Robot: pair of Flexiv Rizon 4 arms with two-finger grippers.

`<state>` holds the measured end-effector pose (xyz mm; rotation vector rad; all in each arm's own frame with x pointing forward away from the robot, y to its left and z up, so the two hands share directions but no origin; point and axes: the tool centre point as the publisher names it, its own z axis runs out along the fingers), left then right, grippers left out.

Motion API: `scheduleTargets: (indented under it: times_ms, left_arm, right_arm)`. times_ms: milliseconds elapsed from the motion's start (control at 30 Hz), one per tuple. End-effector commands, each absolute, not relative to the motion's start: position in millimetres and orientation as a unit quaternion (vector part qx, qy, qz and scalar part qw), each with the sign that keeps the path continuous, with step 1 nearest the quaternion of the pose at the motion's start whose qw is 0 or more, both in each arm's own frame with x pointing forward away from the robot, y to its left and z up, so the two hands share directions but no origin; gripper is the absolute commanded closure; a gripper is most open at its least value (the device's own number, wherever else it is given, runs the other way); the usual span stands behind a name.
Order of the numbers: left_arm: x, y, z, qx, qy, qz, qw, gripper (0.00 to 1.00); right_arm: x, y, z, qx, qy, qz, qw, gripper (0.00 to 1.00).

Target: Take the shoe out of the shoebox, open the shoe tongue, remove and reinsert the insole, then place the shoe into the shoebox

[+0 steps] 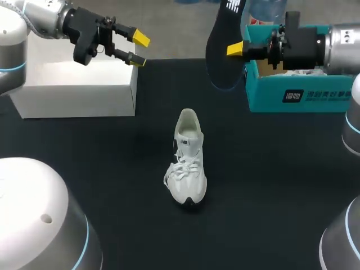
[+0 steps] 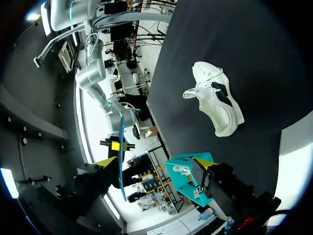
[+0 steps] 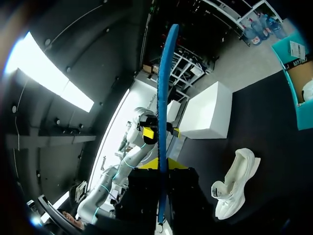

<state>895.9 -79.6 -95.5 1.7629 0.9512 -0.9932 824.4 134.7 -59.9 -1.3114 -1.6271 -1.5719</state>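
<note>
Head view: white laced shoe (image 1: 187, 160) upright on its sole mid-tabletop (image 1: 270, 185), toe toward the robot, with the dark, blue-edged insole (image 1: 224, 45) raised beside the teal shoebox (image 1: 270, 95). Reaching level over the shoebox, the right jaws are closed on the insole (edge-on in the right wrist view); the left jaws gape empty above a white box (image 1: 73, 84).

A white laced shoe (image 1: 187, 160) stands upright in the middle of the desk (image 1: 270, 185), toe toward the near edge. The dark, blue-edged insole (image 1: 224, 48) hangs in the air beside the open teal shoebox (image 1: 298, 95) at the far right.
</note>
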Motion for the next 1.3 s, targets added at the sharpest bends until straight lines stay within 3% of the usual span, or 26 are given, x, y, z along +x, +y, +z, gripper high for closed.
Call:
scheduleTargets:
  times_ms: [33, 533, 900, 1300]
  left_arm:
    - [911.8, -53.0, -93.2, 0.734, 0.365, -0.393, 0.417, 0.0]
    - [955.5, -8.6, -125.3, 0.755, 0.356, -0.399, 0.379, 0.0]
    - [957.1, 2.0, -159.0, 0.768, 0.363, -0.396, 0.348, 0.0]
    - [957.1, 2.0, -159.0, 0.768, 0.363, -0.396, 0.348, 0.0]
  right_arm:
    - [835.7, 147.1, -49.8, -0.487, -0.608, -0.576, 0.25, 1.0]
    - [842.2, 171.4, -35.8, -0.497, -0.62, -0.567, 0.216, 1.0]
    - [852.6, 180.3, -26.5, -0.458, -0.67, -0.569, 0.136, 1.0]
    - [854.9, 186.1, -28.8, -0.442, -0.675, -0.58, 0.114, 1.0]
